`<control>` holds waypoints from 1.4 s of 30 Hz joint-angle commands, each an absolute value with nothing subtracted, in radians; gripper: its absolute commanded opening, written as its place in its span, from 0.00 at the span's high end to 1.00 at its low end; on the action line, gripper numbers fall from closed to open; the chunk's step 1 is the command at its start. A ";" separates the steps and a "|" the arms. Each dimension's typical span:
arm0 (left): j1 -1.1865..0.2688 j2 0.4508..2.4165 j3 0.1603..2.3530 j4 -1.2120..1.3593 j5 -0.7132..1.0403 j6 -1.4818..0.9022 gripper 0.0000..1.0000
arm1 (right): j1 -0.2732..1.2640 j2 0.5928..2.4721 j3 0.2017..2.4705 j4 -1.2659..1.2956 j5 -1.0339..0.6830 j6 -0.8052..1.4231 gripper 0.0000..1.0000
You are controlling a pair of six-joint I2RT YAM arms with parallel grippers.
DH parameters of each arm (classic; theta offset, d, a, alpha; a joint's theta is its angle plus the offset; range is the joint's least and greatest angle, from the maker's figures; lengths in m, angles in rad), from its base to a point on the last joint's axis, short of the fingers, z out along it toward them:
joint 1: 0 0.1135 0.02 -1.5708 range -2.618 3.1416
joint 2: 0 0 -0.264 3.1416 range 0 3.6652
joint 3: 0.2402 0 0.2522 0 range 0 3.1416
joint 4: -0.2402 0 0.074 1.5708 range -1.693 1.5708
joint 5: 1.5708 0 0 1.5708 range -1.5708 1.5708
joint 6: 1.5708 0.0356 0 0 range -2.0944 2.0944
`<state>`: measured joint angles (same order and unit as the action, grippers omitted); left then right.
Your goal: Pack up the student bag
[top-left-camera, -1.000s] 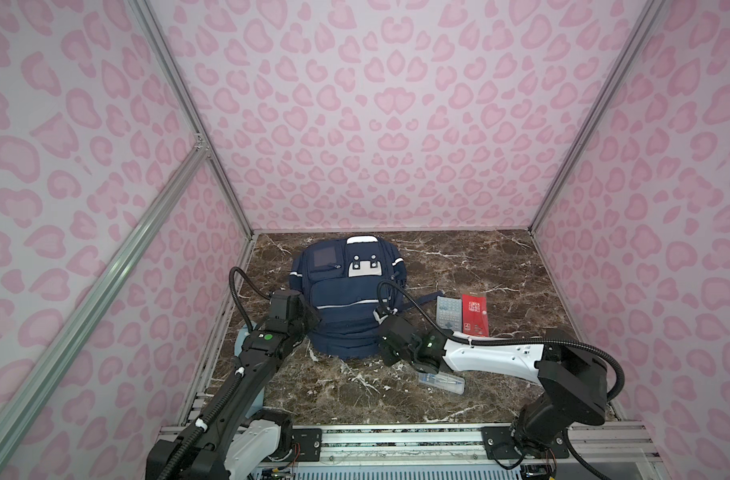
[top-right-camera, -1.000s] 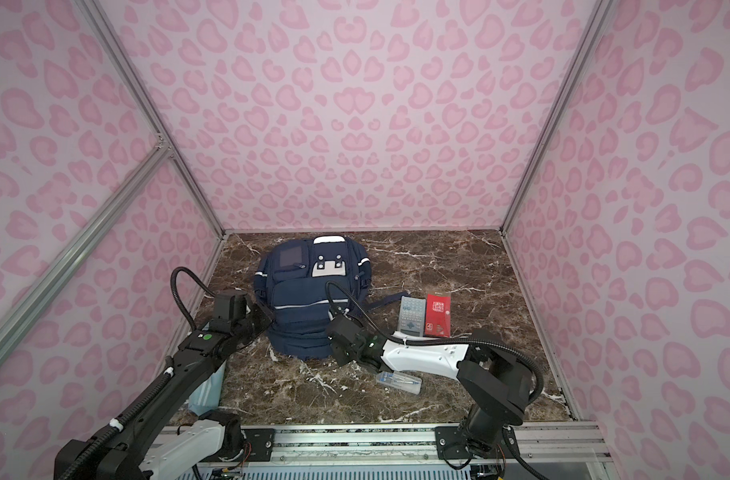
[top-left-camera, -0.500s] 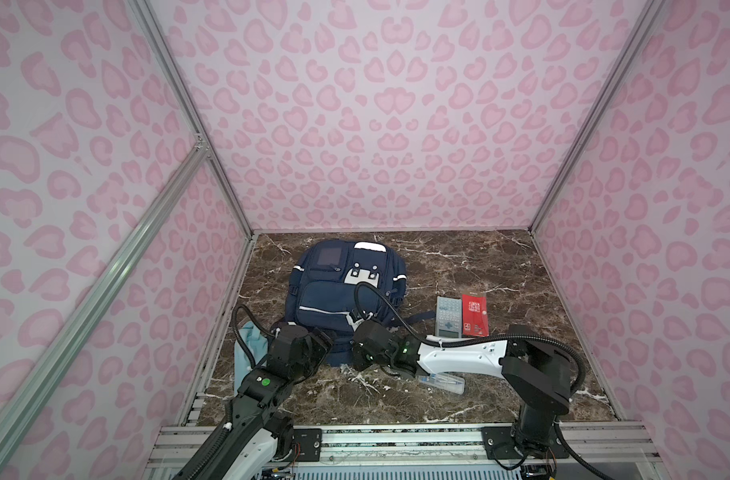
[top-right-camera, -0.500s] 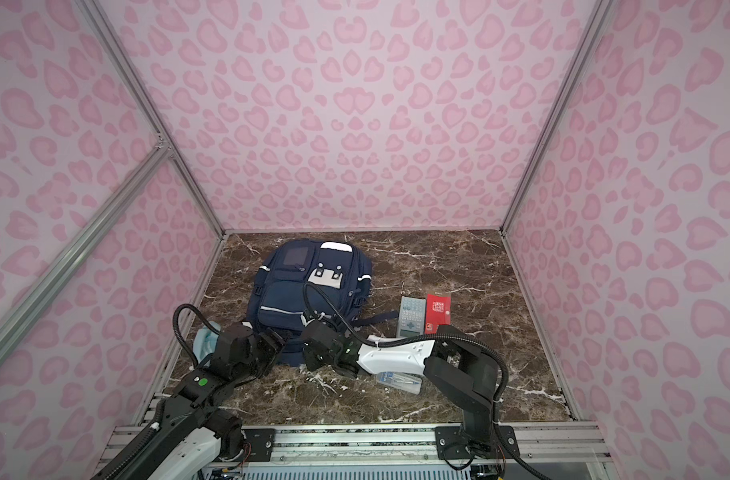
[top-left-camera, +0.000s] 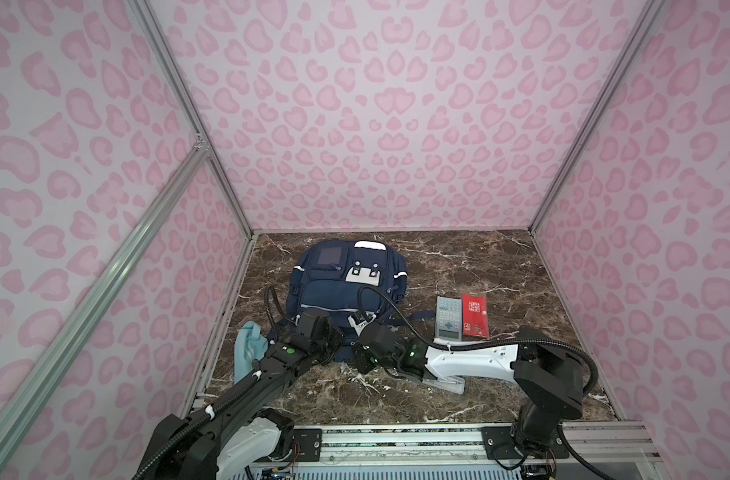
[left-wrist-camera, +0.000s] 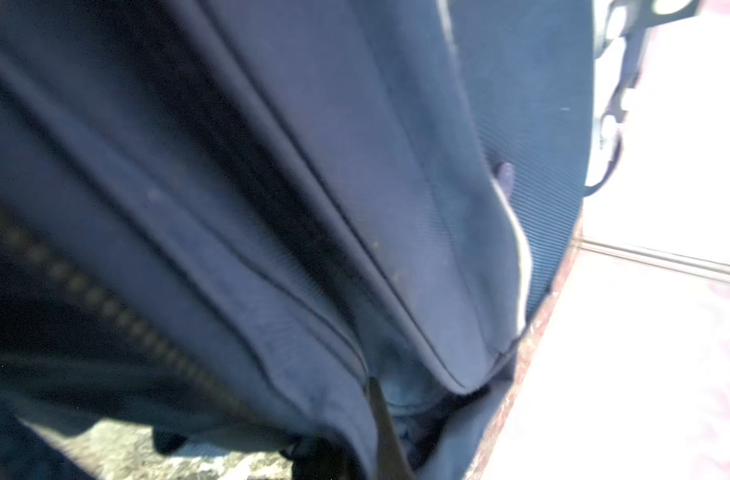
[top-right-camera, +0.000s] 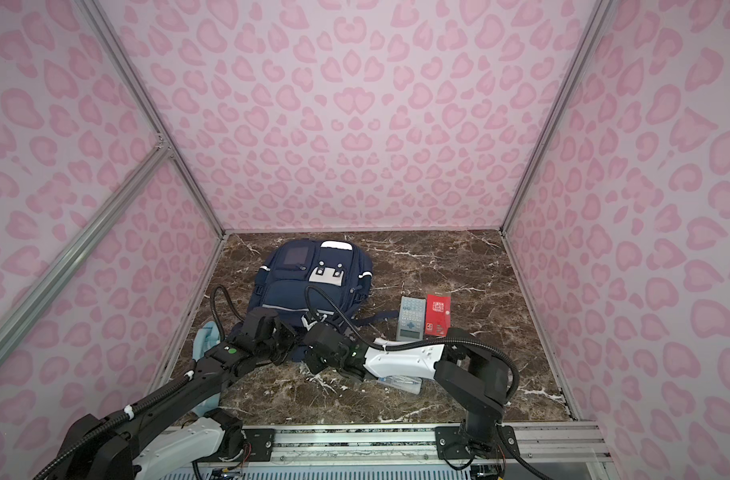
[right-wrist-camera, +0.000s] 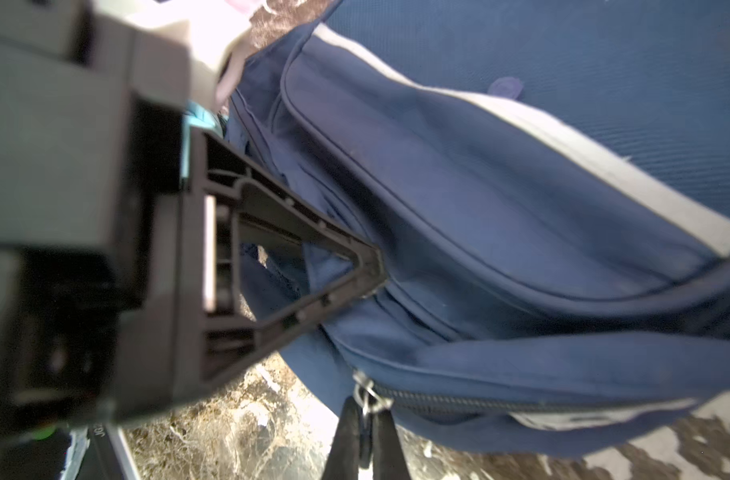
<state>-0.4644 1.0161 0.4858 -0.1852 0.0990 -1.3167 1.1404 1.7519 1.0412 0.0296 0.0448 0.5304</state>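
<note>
The student bag (top-left-camera: 346, 282) lies flat on the bench (top-left-camera: 459, 257), in the left half toward the back wall, with its front pockets facing up. Both arms meet at its near edge. In the right wrist view the right end effector (right-wrist-camera: 363, 419) has its jaws together on the metal zipper pull (right-wrist-camera: 368, 395), on a zipper (right-wrist-camera: 479, 403) that looks partly open. The left end effector (right-wrist-camera: 371, 268) is closed too, and it seems to pinch a fold of the navy fabric just above that zipper. I think the reason is simple: one arm holds the cloth tight so that the other can draw the slider and open the bag for packing.

To the right of the bag, a calculator (top-left-camera: 448, 318) and a red booklet (top-left-camera: 475, 316) lie side by side, apart from it. A clear case (top-left-camera: 450, 384) lies partly under the right arm, and a light blue cloth (top-left-camera: 247, 349) lies by the left wall. None of these is inside the bag yet. The soft fabric may bunch in front of the slider.
</note>
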 commanded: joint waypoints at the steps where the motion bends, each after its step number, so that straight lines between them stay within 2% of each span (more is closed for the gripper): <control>1: -0.460 0.950 0.484 -0.164 0.090 -1.255 0.98 | 1.077 1.721 0.985 -0.049 0.126 0.524 1.00; 8: -0.419 0.861 0.511 -0.301 0.113 -1.133 0.98 | 0.883 1.686 0.924 -0.094 0.145 0.478 1.00; 14: -0.375 0.769 0.547 -0.382 0.132 -0.995 0.98 | 0.710 1.742 0.961 -0.113 0.161 0.445 1.00; 20: -0.353 0.702 0.570 -0.408 0.210 -0.836 0.98 | 0.611 1.811 1.045 -0.150 0.177 0.438 1.00; 22: -0.345 0.687 0.580 -0.431 0.196 -0.795 0.98 | 0.596 1.807 1.037 -0.122 0.060 0.389 1.00; 23: -0.345 0.692 0.593 -0.447 0.192 -0.773 0.98 | 0.595 1.794 1.034 -0.127 0.034 0.384 0.95; 24: -0.344 0.706 0.606 -0.459 0.196 -0.752 0.98 | 0.600 1.775 1.025 -0.122 0.014 0.381 0.83; 26: -0.344 0.746 0.622 -0.468 0.221 -0.715 0.97 | 0.606 1.702 0.987 -0.099 -0.009 0.386 0.65; 27: -0.343 0.759 0.622 -0.457 0.242 -0.703 0.97 | 0.606 1.670 0.976 -0.097 -0.024 0.388 0.60; 29: -0.344 0.775 0.623 -0.447 0.253 -0.682 0.97 | 0.606 1.610 0.978 -0.113 -0.019 0.387 0.01; 32: -0.343 0.766 0.634 -0.483 0.185 -0.657 0.97 | 0.604 1.586 1.038 -0.139 -0.013 0.365 0.00; 34: -0.342 0.762 0.633 -0.486 0.182 -0.637 0.97 | 0.599 1.637 1.113 -0.143 -0.049 0.346 0.00; 36: -0.341 0.784 0.629 -0.473 0.219 -0.612 0.97 | 0.591 1.736 1.237 -0.193 -0.036 0.357 0.00; 37: -0.338 0.812 0.633 -0.478 0.230 -0.607 0.97 | 0.581 1.804 1.324 -0.241 -0.027 0.369 0.04; 42: -0.334 0.890 0.607 -0.445 0.213 -0.674 0.97 | 0.522 2.159 1.734 -0.422 -0.183 0.388 0.12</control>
